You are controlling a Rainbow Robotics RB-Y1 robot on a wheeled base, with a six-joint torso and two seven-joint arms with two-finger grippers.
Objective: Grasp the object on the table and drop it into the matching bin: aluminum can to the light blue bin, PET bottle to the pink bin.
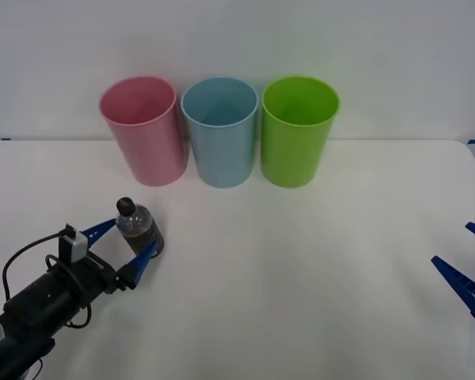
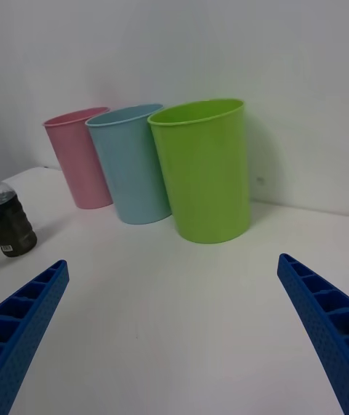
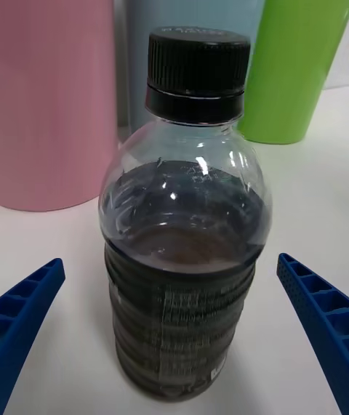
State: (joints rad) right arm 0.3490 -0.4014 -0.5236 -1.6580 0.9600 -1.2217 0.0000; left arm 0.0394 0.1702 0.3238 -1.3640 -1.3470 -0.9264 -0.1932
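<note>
1. Left claw is straddling the upright PET bottle with fingers apart, not yet touching; an off-centre squeeze risks tipping it.
2. Desk around it is lying open.
3. Pink bin is standing beyond, touching the light blue bin, so a late release risks the wrong one.
4. Right claw is waiting apart near the desk's right edge.

the white table carries three upright bins in a row at its far edge, close together — pink bin at left, light blue bin in the middle, green bin at right — and a bottle standing upright nearer the front left.
</note>
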